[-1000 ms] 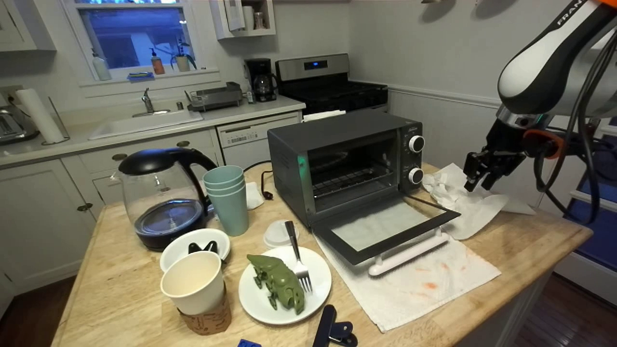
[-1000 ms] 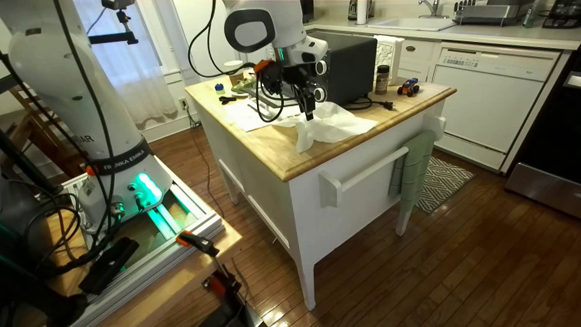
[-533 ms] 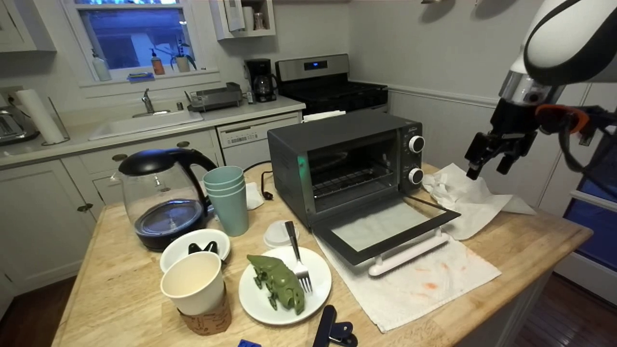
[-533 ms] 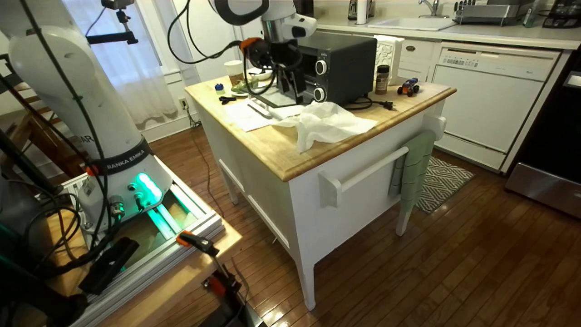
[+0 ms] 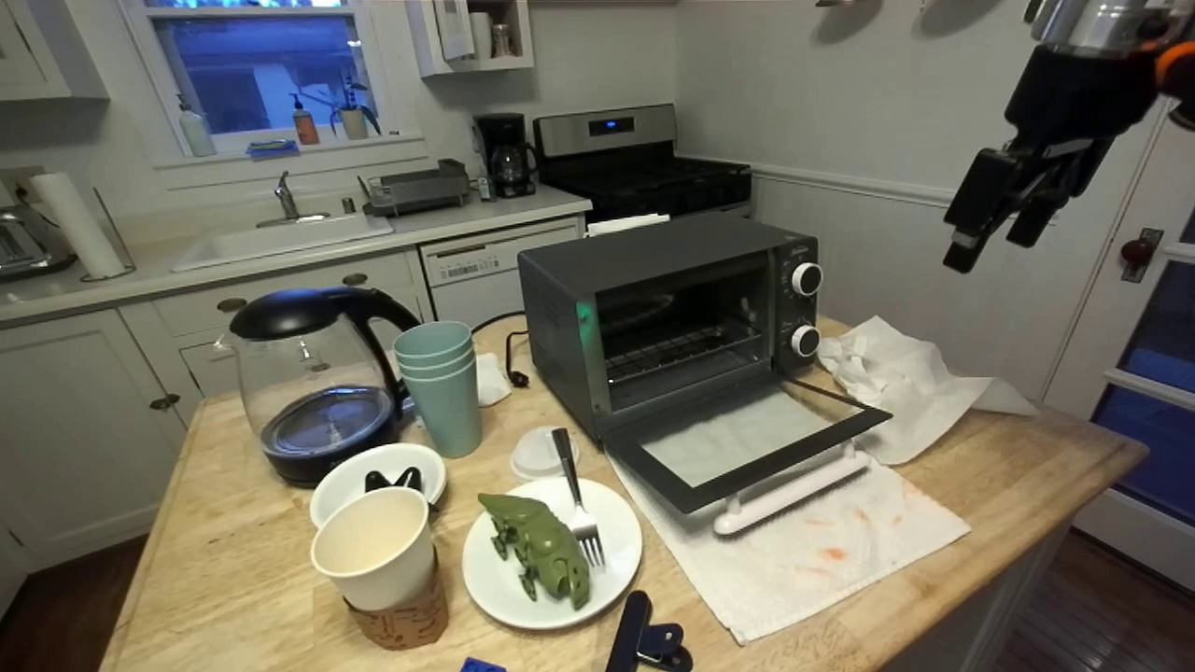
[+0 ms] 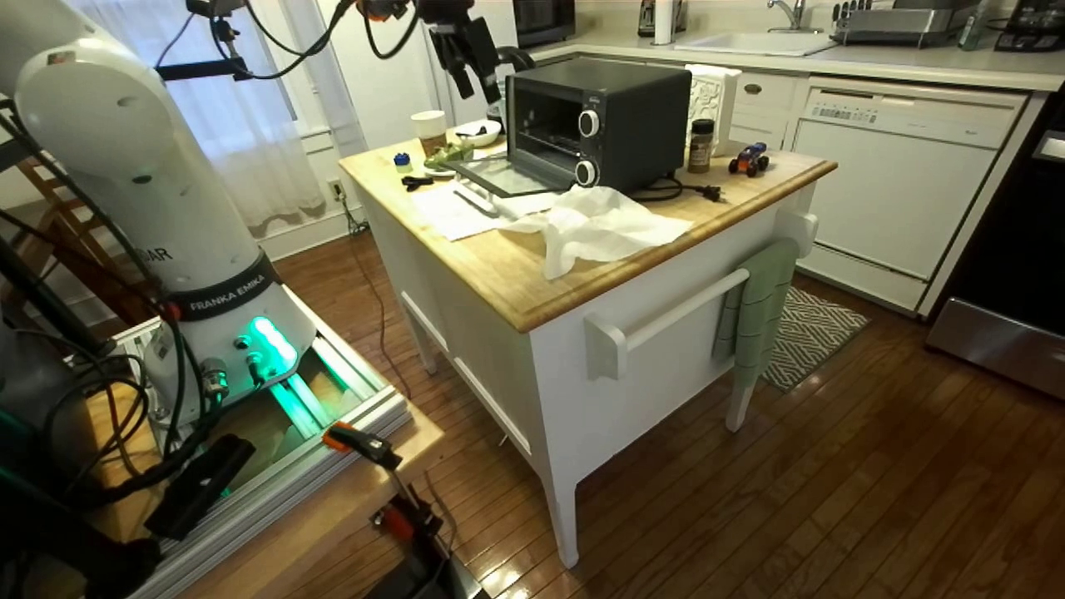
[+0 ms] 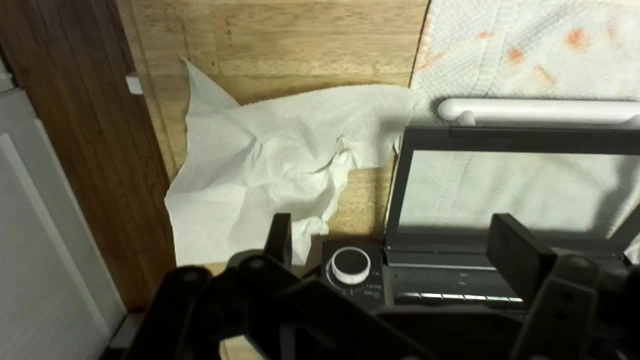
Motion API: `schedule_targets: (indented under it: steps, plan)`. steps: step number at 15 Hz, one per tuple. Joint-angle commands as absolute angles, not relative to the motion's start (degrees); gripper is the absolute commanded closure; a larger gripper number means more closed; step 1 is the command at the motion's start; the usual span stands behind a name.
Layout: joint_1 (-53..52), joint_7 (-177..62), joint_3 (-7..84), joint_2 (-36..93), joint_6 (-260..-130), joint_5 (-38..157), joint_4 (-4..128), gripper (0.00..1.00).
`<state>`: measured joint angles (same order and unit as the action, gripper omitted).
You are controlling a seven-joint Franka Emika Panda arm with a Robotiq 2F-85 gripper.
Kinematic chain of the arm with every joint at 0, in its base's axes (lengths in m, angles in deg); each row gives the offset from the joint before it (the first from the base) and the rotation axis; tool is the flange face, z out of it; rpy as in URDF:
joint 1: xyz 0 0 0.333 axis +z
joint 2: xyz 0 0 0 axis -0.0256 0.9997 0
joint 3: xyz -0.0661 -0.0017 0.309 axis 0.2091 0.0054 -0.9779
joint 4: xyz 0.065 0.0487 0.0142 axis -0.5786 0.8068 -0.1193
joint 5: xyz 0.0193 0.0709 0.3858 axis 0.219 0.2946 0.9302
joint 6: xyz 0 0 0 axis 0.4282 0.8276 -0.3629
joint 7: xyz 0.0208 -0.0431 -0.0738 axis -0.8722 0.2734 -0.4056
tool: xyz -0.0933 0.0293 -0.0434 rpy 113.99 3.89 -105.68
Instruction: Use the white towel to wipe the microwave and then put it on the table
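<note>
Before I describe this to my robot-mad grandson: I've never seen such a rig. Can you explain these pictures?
The machine is a robot arm ending in a two-fingered claw. Both exterior views look on from outside cameras; the wrist view looks down past the claw. On the wooden table stands a small oven, its door lowered. Beside it lies a crumpled white towel, apparently paper; a flat, orange-stained white sheet lies partly beneath the door. Nearby are a kettle, stacked cups and a plate. The claw is open, holding nothing.
</note>
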<state>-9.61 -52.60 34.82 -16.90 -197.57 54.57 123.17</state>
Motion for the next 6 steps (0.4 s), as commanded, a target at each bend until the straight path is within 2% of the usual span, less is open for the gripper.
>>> schedule_targets:
  steps: [1, 6]
  plan:
    - [-9.63, -51.78, 33.75, -19.39, -197.32, 54.00, 123.66, 0.00]
    - [-9.98, -51.22, 32.87, -22.95, -197.31, 53.39, 125.63, 0.00]
